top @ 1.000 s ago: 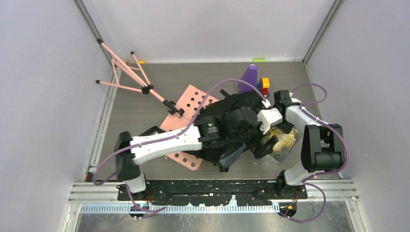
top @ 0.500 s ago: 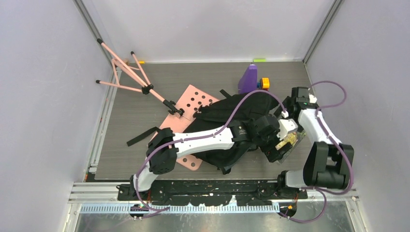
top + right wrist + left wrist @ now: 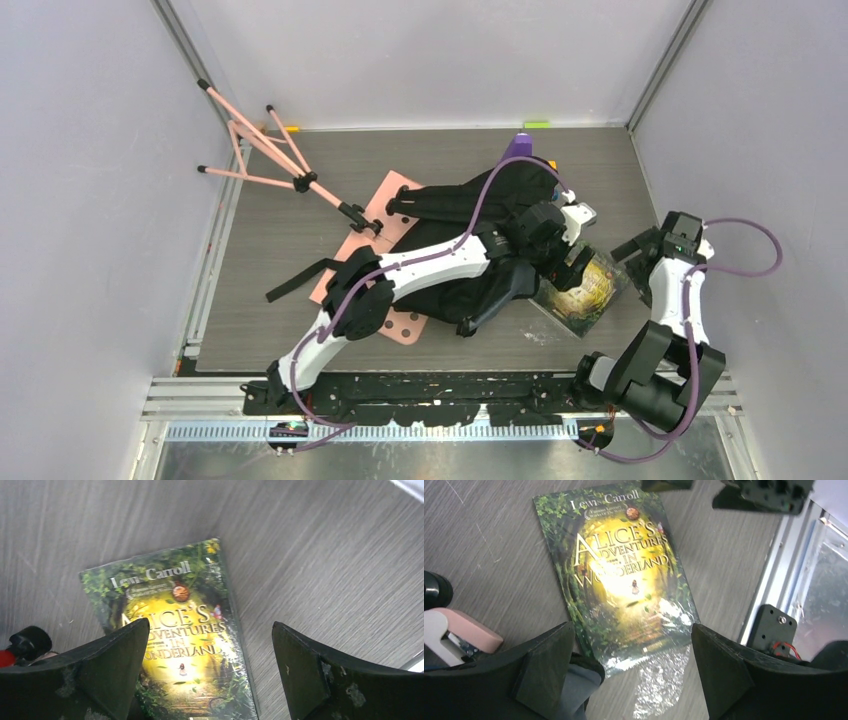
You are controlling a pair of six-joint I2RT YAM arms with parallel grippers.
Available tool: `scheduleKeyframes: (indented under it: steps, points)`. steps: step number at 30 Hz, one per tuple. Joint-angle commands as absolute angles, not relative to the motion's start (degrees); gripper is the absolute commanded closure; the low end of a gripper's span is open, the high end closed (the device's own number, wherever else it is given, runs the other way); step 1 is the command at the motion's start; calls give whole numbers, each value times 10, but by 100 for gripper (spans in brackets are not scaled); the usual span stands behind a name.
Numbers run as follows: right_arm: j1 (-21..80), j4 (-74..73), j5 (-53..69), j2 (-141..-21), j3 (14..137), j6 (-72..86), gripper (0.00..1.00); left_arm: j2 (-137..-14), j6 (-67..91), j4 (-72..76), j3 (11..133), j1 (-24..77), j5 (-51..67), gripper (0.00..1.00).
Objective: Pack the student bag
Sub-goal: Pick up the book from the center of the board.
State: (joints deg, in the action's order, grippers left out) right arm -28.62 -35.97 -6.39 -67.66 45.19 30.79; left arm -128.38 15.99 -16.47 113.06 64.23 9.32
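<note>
On my grey table [image 3: 270,260] I see a book [image 3: 624,575] lying flat, front up. The front is green and gold and says Alice's Adventures in Wonderland, by Lewis Carroll. Shiny clear wrap covers it. A pink board [image 3: 375,205] with round holes lies on the table too. A pink stand [image 3: 303,182] with thin legs lies far left. A purple thing [image 3: 517,147] sits at the back

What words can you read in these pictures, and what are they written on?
"Lewis Carroll": at the top of the book cover.
"ALICE'S ADVENTURES IN WONDERLAND": big gold letters in the middle of the cover.
Tiny line under the author's name: too small to read.
No other writing can be read.
</note>
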Motion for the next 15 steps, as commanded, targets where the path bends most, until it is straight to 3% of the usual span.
scheduleKeyframes:
  steps: [1, 15]
  points:
    - [-336, -345, 18, -682, 424, 329, 1, -1345, 180, -168, 1182, 604, 105, 11]
    - [-358, -265, 98, -729, 343, 357, 2, -1480, 194, -247, 1297, 587, 30, 11]
